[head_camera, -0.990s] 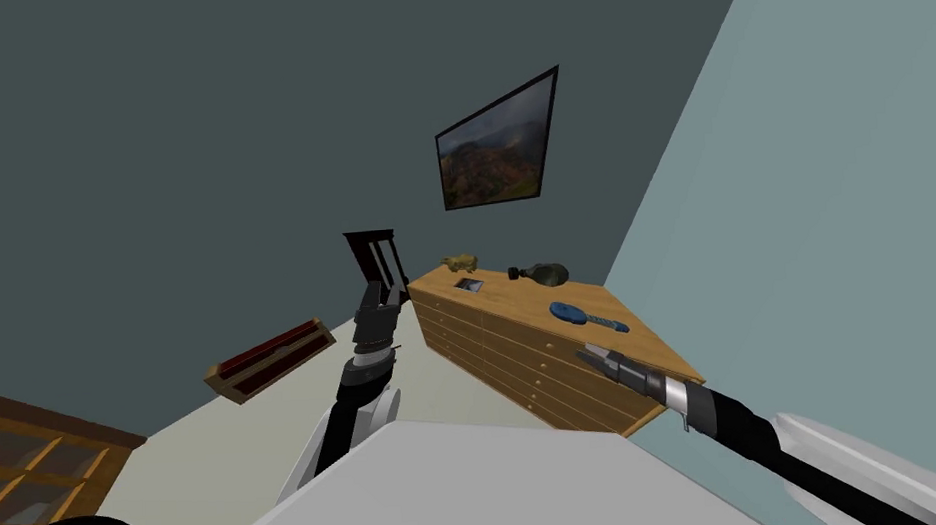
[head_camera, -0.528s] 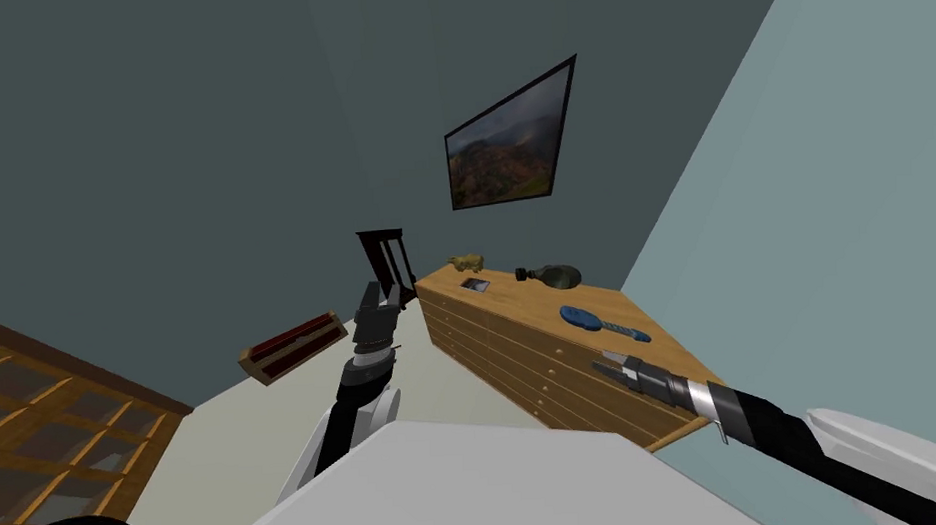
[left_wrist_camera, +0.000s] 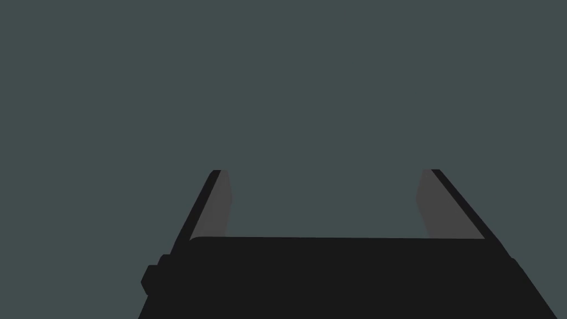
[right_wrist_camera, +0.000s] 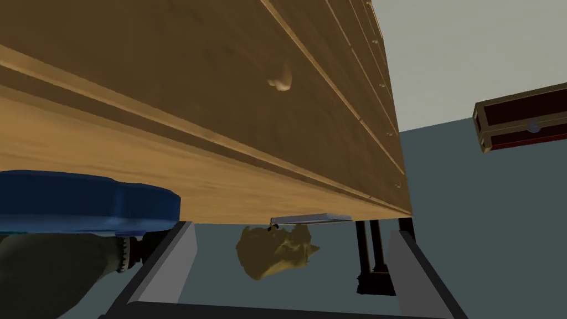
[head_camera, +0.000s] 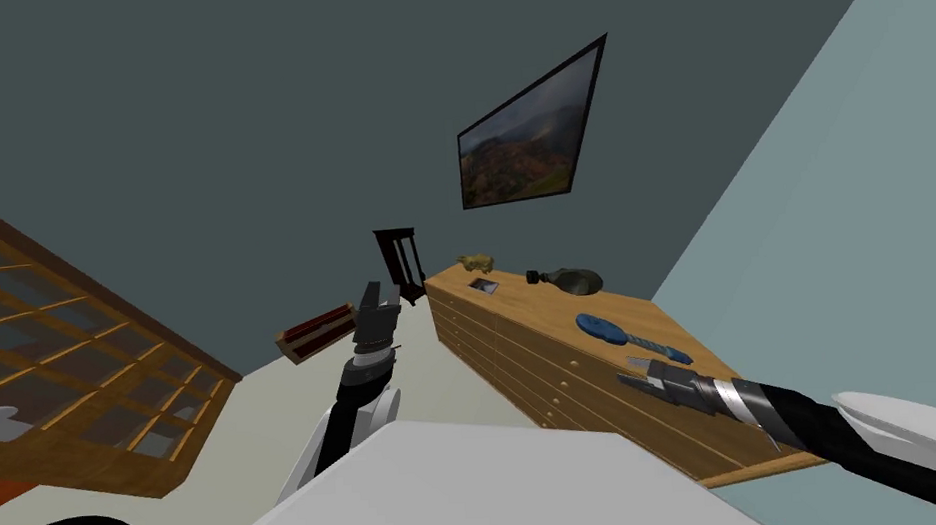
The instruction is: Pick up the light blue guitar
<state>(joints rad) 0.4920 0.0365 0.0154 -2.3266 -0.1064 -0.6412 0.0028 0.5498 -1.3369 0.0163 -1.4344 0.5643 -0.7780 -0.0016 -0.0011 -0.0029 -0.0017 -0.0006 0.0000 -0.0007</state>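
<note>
A blue guitar (head_camera: 615,333) lies flat on the top of a wooden dresser (head_camera: 519,317), its neck pointing toward the near end. My right gripper (head_camera: 634,375) hovers low over the dresser's front edge, just short of the neck, fingers open. In the right wrist view the guitar's blue body (right_wrist_camera: 83,198) lies outside the right gripper (right_wrist_camera: 293,230), beside one finger (right_wrist_camera: 176,256), with nothing between the fingers. My left gripper (head_camera: 377,298) is raised in front of me, away from the dresser; the left wrist view shows this gripper (left_wrist_camera: 324,173) open.
On the dresser also lie a dark green bottle (head_camera: 569,280), a tan figurine (head_camera: 475,263) and a small flat frame (head_camera: 483,287). A dark red chest (head_camera: 316,331) and a dark stand (head_camera: 402,262) are on the floor. A glass-paned wooden cabinet (head_camera: 71,375) stands at left.
My view has swung: the dresser and guitar have slid right and nearer, and the cabinet has come further in at left. My right gripper stays short of the guitar's neck.
</note>
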